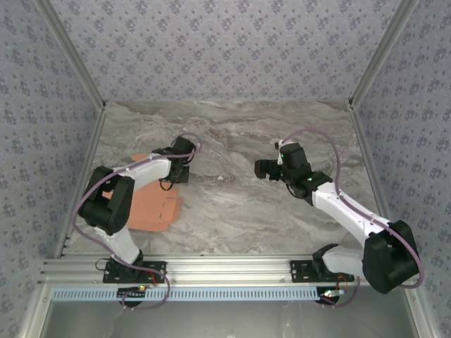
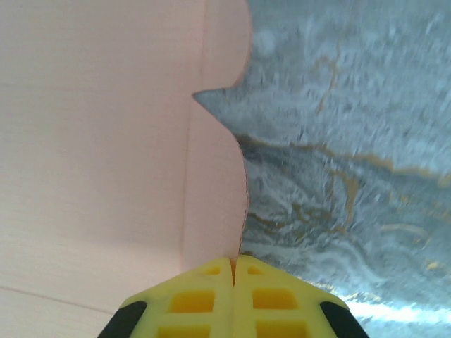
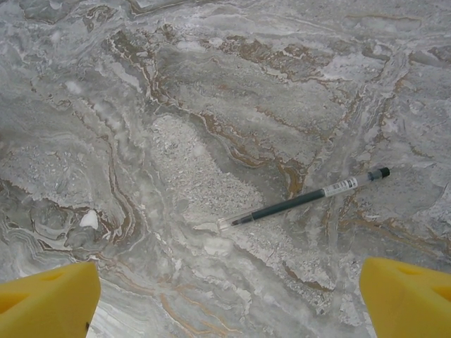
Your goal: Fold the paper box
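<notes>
The paper box [image 1: 151,208] is lying flat and unfolded at the left of the top view, so folding is only beginning. The left pincer [image 2: 232,271] is sitting fully closed at its scalloped tab edge, possibly nipping the card. The right pincer [image 3: 227,282] is hanging wide open, empty, above a pen [image 3: 303,201] on the surface [image 3: 211,84]. The next move is calling for lifting the whole box off the table.

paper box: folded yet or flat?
Flat, unfolded: the paper box lies spread on the table; in the left wrist view its creases look unbent and its scalloped tab edge sits flush on the marble.
</notes>
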